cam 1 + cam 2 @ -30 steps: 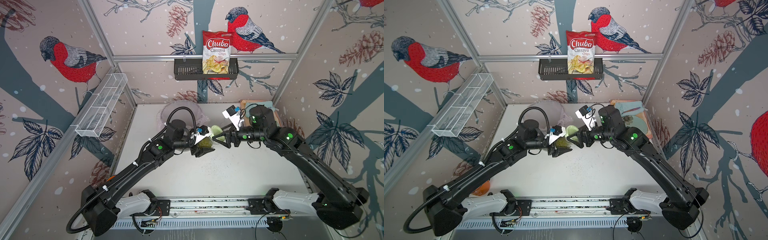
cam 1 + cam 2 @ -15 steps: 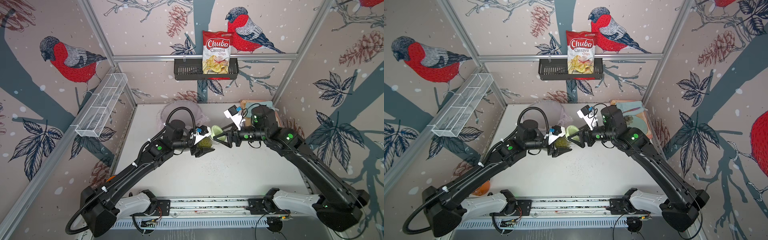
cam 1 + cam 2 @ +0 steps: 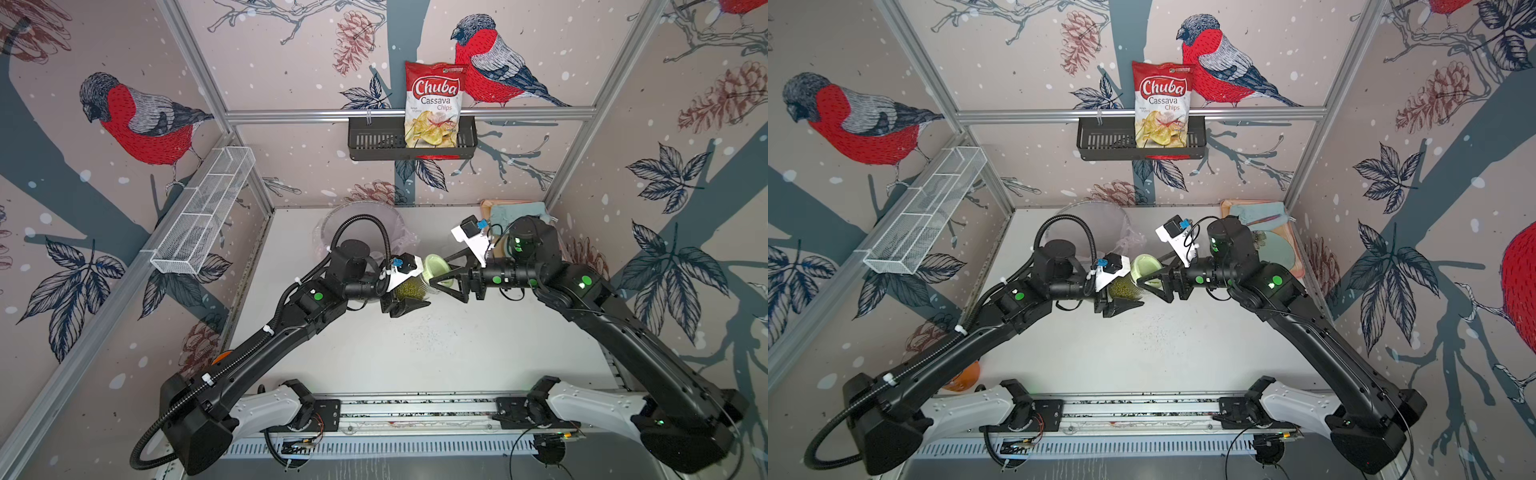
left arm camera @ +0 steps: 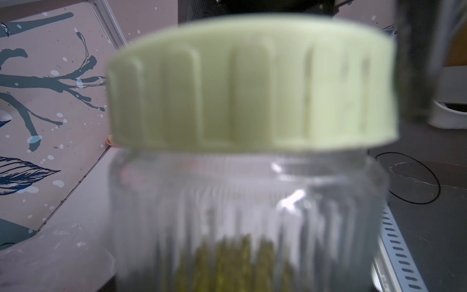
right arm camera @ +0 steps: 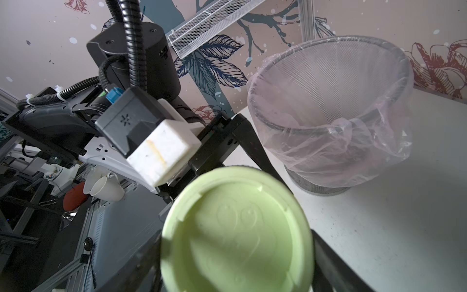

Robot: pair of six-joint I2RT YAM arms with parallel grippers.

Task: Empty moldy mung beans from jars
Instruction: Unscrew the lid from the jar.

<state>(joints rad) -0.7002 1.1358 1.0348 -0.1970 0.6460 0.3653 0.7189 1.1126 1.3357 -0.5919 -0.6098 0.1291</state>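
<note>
My left gripper (image 3: pixel 409 293) is shut on a ribbed glass jar (image 3: pixel 409 286), holding it tilted above the middle of the table; it shows in both top views. Olive-green mung beans (image 4: pixel 235 263) lie in its lower part. Its pale green lid (image 5: pixel 237 227) sits on the jar's mouth. My right gripper (image 3: pixel 438 272) comes from the right and is shut on that lid (image 3: pixel 1144 266), one dark finger (image 5: pixel 326 255) pressed to each side. In the left wrist view my own fingers are hidden behind the jar (image 4: pixel 247 202).
A mesh bin lined with a pinkish bag (image 5: pixel 328 75) stands at the back behind the jar (image 3: pixel 361 216). An orange tray with a teal cloth (image 3: pixel 1262 212) is at the back right. Black specks (image 3: pixel 428 332) dot the table under the grippers. A wire shelf (image 3: pixel 203 208) lines the left wall.
The right arm has shifted very slightly at the lid. Both grippers keep their hold, and the jar stays in place.
</note>
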